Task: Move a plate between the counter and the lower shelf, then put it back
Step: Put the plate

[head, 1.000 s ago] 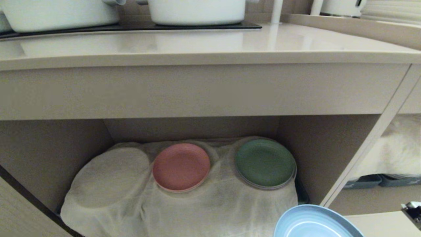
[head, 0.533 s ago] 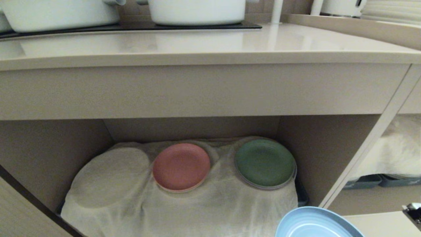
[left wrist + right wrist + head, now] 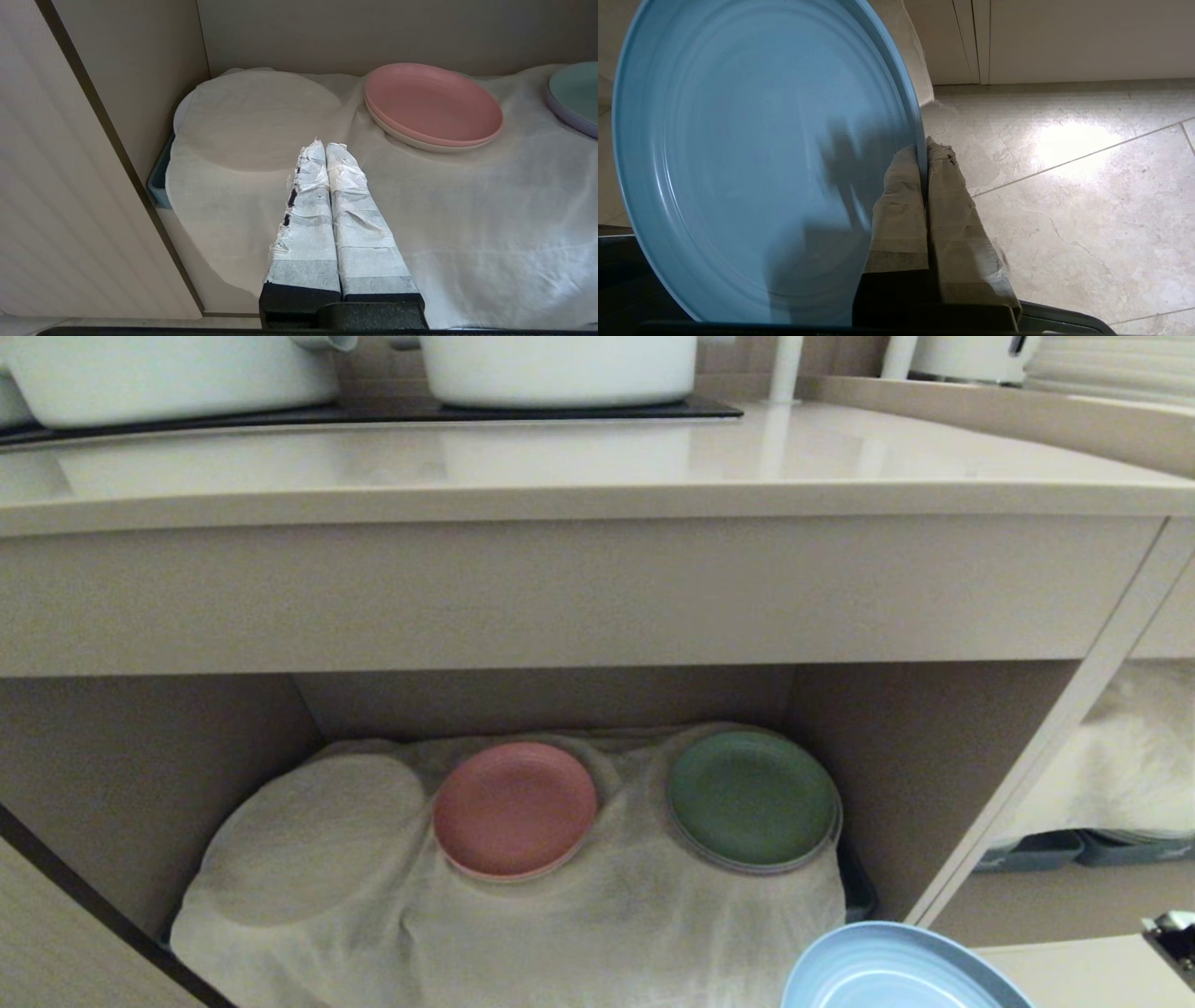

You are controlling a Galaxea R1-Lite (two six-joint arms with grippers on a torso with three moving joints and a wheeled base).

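Observation:
The light blue plate (image 3: 896,975) shows at the bottom right of the head view, in front of and below the lower shelf (image 3: 523,905) with its wrinkled white cloth. In the right wrist view the plate (image 3: 752,158) is held by its rim over the tiled floor, my right gripper (image 3: 923,151) shut on that rim. My left gripper (image 3: 325,147) hangs shut and empty before the shelf's left part. The glossy beige counter (image 3: 597,462) runs across the top of the head view.
On the shelf cloth lie a pink plate (image 3: 514,808) and a green plate (image 3: 752,799); a round shape (image 3: 317,835) bulges under the cloth at the left. White pots (image 3: 560,369) stand on the black hob. A side compartment (image 3: 1111,765) opens at the right.
The blue plate has sunk slightly at the bottom of the head view. Everything else stays as it was.

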